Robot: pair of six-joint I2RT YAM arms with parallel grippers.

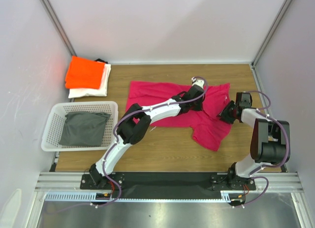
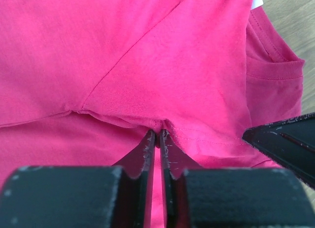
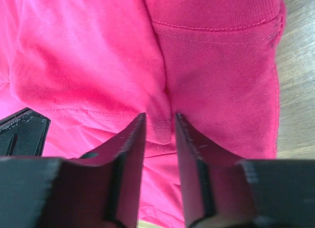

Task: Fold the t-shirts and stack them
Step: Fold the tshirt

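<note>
The magenta-pink t-shirt (image 1: 162, 92) lies spread and partly bunched across the middle and right of the wooden table. My left gripper (image 1: 198, 104) reaches over it, and in the left wrist view (image 2: 160, 133) it is shut on a pinched fold of the magenta cloth (image 2: 147, 55). My right gripper (image 1: 226, 114) is at the shirt's right edge; in the right wrist view (image 3: 160, 120) its jaws stand narrowly apart with a hemmed fold of the shirt (image 3: 88, 55) held between them. The orange t-shirt (image 1: 84, 73) lies folded on the folded white t-shirt (image 1: 93, 90) at the far left.
A white lattice basket (image 1: 54, 122) holding dark grey cloth (image 1: 83, 128) stands at the left. The table's right edge (image 1: 256, 85) meets the wall close to the right arm. Bare wood shows near the front (image 1: 162, 149).
</note>
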